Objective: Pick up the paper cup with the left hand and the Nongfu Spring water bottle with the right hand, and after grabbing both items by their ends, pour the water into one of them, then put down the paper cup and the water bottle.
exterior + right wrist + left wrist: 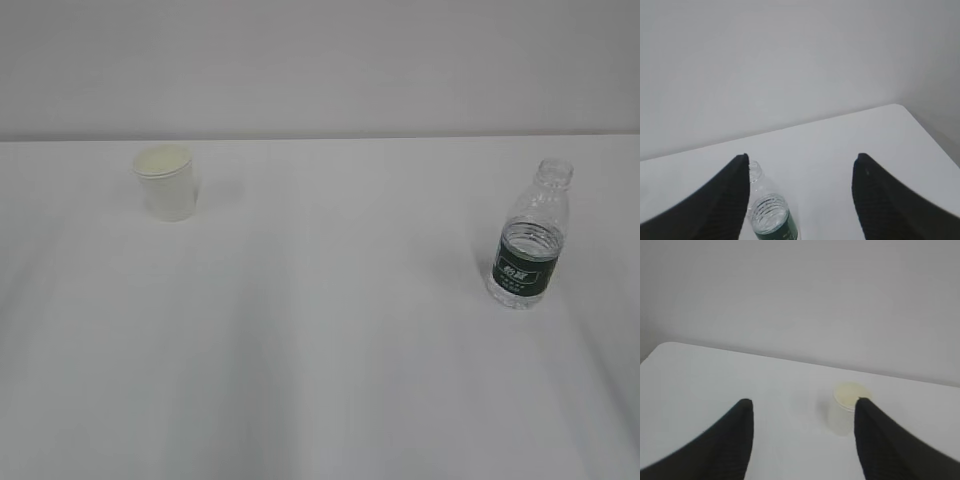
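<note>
the paper cup (166,181) stands upright on the white worktop (320,340) toward its far left, not far from the back edge where the pale wall begins. the nongfu spring water bottle (528,240) stands upright, uncapped, well apart from it on the right, with a broad bare stretch of worktop between them and in front of both.

the exterior view shows neither arm. only the left wrist view shows the left hand (802,407), its jaws spread wide and holding nothing, the cup beyond them just beside the tip of the picture-right finger; it also shows the worktop's rounded far-left corner. the right wrist view shows the right hand (801,161), jaws likewise wide and empty, the bottle's neck just beside the picture-left finger, and the worktop's far-right corner.

the bottle's dark green label (524,273) bears white marks too small to read. water (518,292) shows at the bottom.
</note>
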